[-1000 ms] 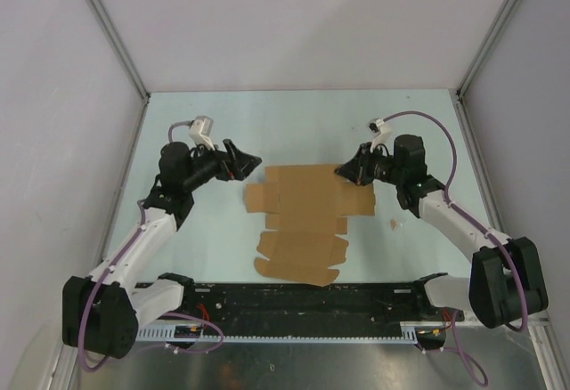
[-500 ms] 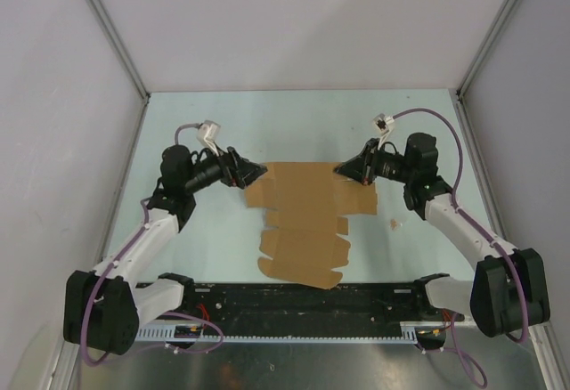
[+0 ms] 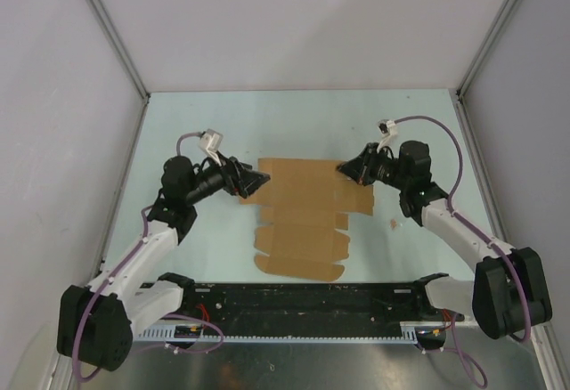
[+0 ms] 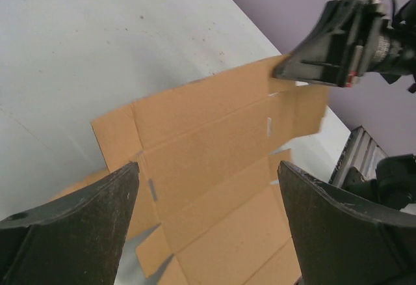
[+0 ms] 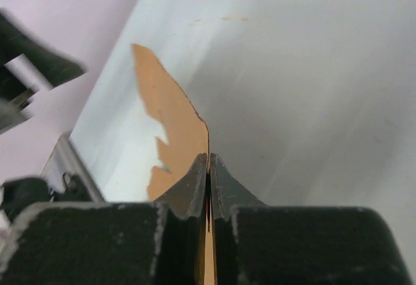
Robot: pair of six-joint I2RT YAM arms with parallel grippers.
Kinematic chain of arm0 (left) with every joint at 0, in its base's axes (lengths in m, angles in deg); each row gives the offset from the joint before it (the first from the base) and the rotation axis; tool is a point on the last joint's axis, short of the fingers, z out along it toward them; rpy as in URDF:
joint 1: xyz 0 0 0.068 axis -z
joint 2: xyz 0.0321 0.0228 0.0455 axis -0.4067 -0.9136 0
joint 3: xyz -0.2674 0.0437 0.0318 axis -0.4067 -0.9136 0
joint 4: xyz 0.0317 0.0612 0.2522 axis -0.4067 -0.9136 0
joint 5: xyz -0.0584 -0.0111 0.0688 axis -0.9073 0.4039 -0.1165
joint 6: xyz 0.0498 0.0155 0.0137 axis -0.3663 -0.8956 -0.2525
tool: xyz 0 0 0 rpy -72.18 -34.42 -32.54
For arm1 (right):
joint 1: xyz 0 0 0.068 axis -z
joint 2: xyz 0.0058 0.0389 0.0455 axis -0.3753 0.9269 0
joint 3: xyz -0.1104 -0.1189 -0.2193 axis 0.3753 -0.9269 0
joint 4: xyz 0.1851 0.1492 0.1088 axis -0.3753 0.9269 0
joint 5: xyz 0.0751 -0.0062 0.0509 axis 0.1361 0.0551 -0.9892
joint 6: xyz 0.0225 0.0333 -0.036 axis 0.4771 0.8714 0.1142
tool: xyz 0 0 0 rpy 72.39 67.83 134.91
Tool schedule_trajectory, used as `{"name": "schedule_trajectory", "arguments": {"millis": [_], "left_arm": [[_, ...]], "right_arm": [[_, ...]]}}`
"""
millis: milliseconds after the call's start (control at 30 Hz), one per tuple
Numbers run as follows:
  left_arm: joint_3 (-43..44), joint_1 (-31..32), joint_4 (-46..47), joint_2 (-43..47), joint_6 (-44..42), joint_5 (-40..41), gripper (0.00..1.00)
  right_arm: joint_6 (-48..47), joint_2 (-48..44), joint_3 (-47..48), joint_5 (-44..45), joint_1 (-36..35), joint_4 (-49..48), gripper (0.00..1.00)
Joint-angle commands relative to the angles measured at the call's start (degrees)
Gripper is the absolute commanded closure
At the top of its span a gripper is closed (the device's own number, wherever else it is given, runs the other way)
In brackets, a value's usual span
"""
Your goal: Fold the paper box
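The paper box [image 3: 307, 203] is a flat brown die-cut sheet with flaps and crease lines, lying mid-table with its far edge lifted. My right gripper [image 3: 346, 167] is shut on the sheet's far right corner; in the right wrist view the cardboard [image 5: 170, 112] runs edge-on between the closed fingers [image 5: 195, 181]. My left gripper [image 3: 258, 179] is open at the sheet's far left corner, its fingers [image 4: 71, 226] spread on either side of the sheet [image 4: 214, 161] in the left wrist view. The right gripper [image 4: 328, 41] also shows there, pinching the far corner.
A black rail [image 3: 303, 305] with cabling runs along the table's near edge. Grey walls with metal posts [image 3: 111, 38] enclose the pale table [image 3: 294, 123] on three sides. A small brown scrap [image 3: 394, 223] lies right of the sheet.
The left gripper has moved right, up to the sheet's far left corner. The right gripper still holds its corner and the sheet has hardly moved.
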Motion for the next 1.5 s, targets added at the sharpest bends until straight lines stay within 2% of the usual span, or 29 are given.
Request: {"name": "schedule_trajectory", "arguments": {"millis": [0, 133, 233, 267, 333, 367, 467, 633, 667, 767, 867, 900, 1033, 1233, 1267, 1433, 1467], "left_arm": [[-2.07, 2.46, 1.97, 3.13, 1.37, 4.29, 0.07], [-3.57, 3.6, 1.97, 3.05, 1.37, 6.75, 0.08], [-4.89, 4.39, 1.97, 3.05, 1.46, 7.64, 0.08], [-5.15, 4.66, 1.97, 3.14, 1.46, 8.51, 0.08], [-6.12, 5.53, 1.88, 3.4, 1.37, 9.39, 0.08], [-6.82, 5.8, 1.88, 3.57, 1.37, 10.0, 0.08], [-7.7, 6.94, 1.79, 3.84, 1.55, 11.06, 0.08], [-9.72, 11.42, 1.44, 4.28, 2.08, 13.87, 0.11], [-10.16, 12.64, 1.09, 4.28, 2.16, 14.75, 0.11], [-10.34, 17.74, 0.3, 3.32, 2.34, 18.0, 0.17], [-11.04, 23.97, -1.36, 1.64, 3.13, 20.64, 0.28], [-11.65, 25.13, -1.72, 1.47, 4.0, 21.95, 0.32], [-15.08, 28.82, -2.16, 0.59, 7.34, 27.05, 0.37], [-17.37, 33.22, -2.43, -0.55, 11.57, 31.19, 0.48], [-17.29, 33.92, -2.69, -1.77, 11.74, 31.8, 0.52], [-16.32, 35.24, -2.87, -6.79, 12.1, 32.16, 0.65], [-15.8, 35.42, -2.87, -7.67, 12.1, 32.25, 0.73]], "right_arm": [[10.52, -1.36, -4.73, 19.42, -0.84, -3.01, 0.97], [14.05, -2.24, -7.29, 27.16, -4.7, -1.35, 0.93], [12.92, -2.5, -7.64, 30.69, -6.12, 2.34, 0.77], [12.39, -2.76, -7.82, 31.21, -6.21, 2.78, 0.64], [10.11, -4.17, -8.26, 32.79, -6.12, 4.8, 0.53], [9.14, -4.61, -8.26, 33.5, -5.34, 5.24, 0.43], [4.31, -4.97, -8.08, 29.84, -2.88, 5.07, 0.34], [-1.4, -1.2, -5.37, 20.95, 4.07, 4.2, 0.31], [-2.2, 1.16, -4.4, 16.85, 4.86, 3.67, 0.31], [-5.27, 7.48, 0.68, 12.95, 5.57, 5.15, 0.32], [-7.12, 11.37, 5.26, 9.35, 5.57, 7.0, 0.33], [-7.56, 13.21, 6.23, 8.55, 5.48, 7.18, 0.33], [-11.25, 18.14, 10.98, 5.48, 5.31, 8.76, 0.33], [-16.26, 29.38, 22.05, 3.27, 5.31, 15.09, 0.32], [-16.62, 30.71, 23.19, 3.88, 5.31, 18.92, 0.32], [-16.45, 35.72, 26.02, 9.06, 5.39, 23.0, 0.34], [-16.53, 36.08, 26.02, 9.33, 5.39, 23.78, 0.35]]}}
